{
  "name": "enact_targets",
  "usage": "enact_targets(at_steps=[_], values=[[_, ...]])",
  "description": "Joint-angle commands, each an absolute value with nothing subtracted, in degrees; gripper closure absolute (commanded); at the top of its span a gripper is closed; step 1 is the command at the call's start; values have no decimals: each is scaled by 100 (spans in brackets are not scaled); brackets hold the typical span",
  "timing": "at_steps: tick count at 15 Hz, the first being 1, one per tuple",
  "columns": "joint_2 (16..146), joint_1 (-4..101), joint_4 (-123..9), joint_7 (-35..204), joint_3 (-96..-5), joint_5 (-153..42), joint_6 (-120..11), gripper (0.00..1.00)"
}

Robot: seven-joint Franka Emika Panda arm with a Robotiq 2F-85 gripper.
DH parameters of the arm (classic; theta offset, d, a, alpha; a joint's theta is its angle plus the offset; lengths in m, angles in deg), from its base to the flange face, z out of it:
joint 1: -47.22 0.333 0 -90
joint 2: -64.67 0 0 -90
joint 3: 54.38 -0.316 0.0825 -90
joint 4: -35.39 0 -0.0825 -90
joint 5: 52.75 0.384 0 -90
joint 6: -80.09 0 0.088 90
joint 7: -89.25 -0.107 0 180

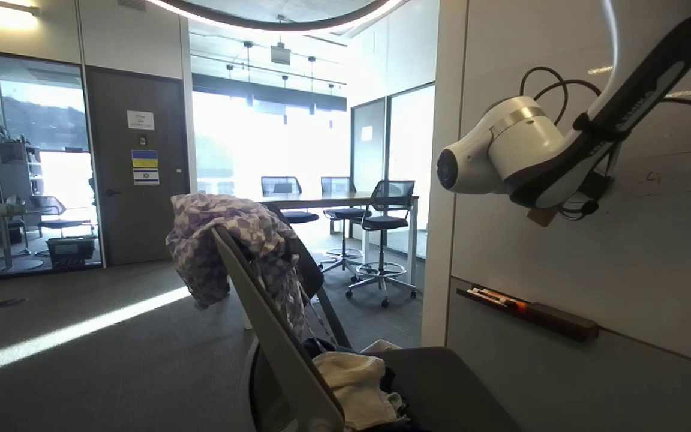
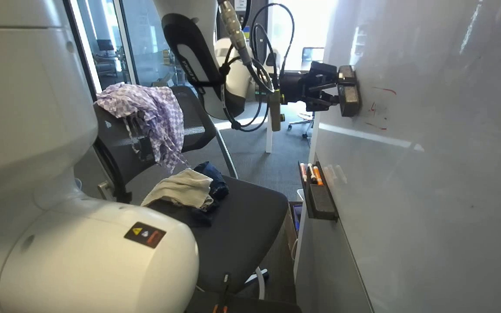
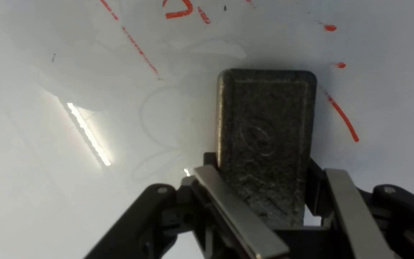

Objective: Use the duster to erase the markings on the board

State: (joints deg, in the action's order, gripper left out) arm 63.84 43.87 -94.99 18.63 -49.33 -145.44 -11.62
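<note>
The dark rectangular duster is clasped along its sides by my gripper in the wrist view. In an exterior view my gripper holds the duster against the white board. Red markings sit just beyond the duster, with short strokes above and below. In the wrist view, red markings lie right of the duster and others along the top. Faint markings show on the board in an exterior view, where the arm hides the gripper and duster.
A dark ledge on the board's lower part holds several markers and a dark block. A chair with clothes and a checked cloth stands beside the board. Cables loop round the wrist.
</note>
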Motion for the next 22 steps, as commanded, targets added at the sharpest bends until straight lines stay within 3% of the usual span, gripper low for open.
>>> enact_targets(at_steps=[1, 8, 22], values=[[6946, 4369, -9100, 1818, -4985, -14335, -1023, 69], [7579, 4332, -8936, 1166, -5010, -14385, -997, 69], [6502, 4227, -9807, 759, -4909, -13984, -717, 69]])
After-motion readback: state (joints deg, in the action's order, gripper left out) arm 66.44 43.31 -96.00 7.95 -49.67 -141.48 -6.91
